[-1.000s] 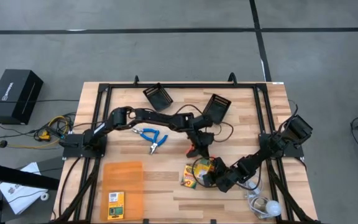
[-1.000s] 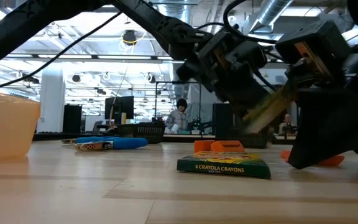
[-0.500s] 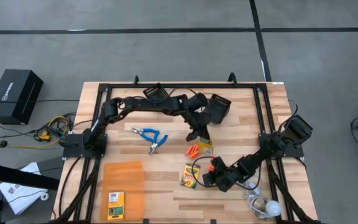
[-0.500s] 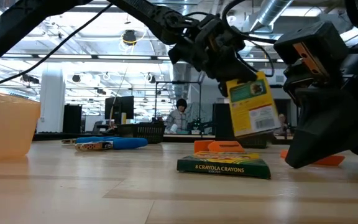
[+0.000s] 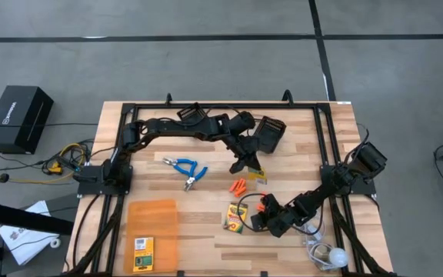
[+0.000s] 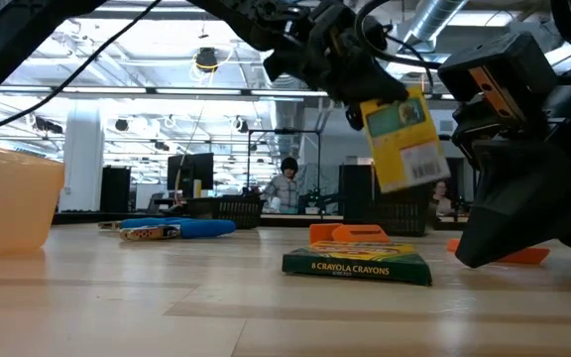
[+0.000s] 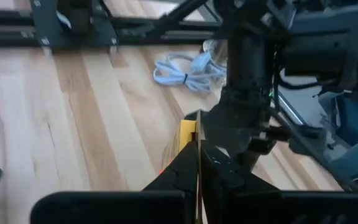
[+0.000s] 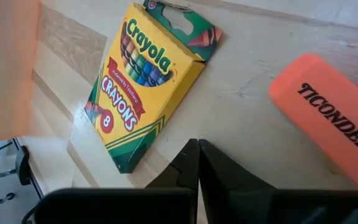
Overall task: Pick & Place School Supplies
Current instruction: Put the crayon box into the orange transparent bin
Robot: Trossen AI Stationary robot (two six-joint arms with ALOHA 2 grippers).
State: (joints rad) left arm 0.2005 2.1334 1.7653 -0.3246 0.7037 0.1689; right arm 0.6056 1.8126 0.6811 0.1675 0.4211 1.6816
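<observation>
My left gripper (image 5: 249, 165) hangs over the middle of the table, shut on a yellow-and-green crayon box (image 6: 404, 139) that dangles under it. A second crayon box (image 5: 236, 217) lies flat on the wood near the front. My right gripper (image 5: 261, 220) stands low beside that box with its fingers shut and nothing between them (image 8: 197, 155). Orange erasers (image 5: 238, 186) lie between the two grippers, and one (image 8: 322, 109) lies just by my right fingers. A blue-handled tool (image 5: 184, 170) lies flat to the left. My left gripper pinches the crayon box by its upper end (image 6: 383, 105) between the two fingers; in the left wrist view only the box's thin yellow edge (image 7: 188, 133) shows at the fingertips. The fingers slant down from the far left. The box hangs tilted below them, clear of the table.
An orange bin (image 5: 152, 225) at the front left holds another crayon box (image 5: 144, 254). Two black mesh bins (image 5: 198, 118) (image 5: 268, 131) stand at the back. A white cord with a bulb (image 5: 326, 253) lies at the front right corner. A black frame (image 5: 221, 107) borders the table.
My left gripper has risen and drawn back toward the table's far edge, staying shut. The crayon box has come up with it from just above the erasers and the lying box, and now hangs higher with its face showing in the low view.
</observation>
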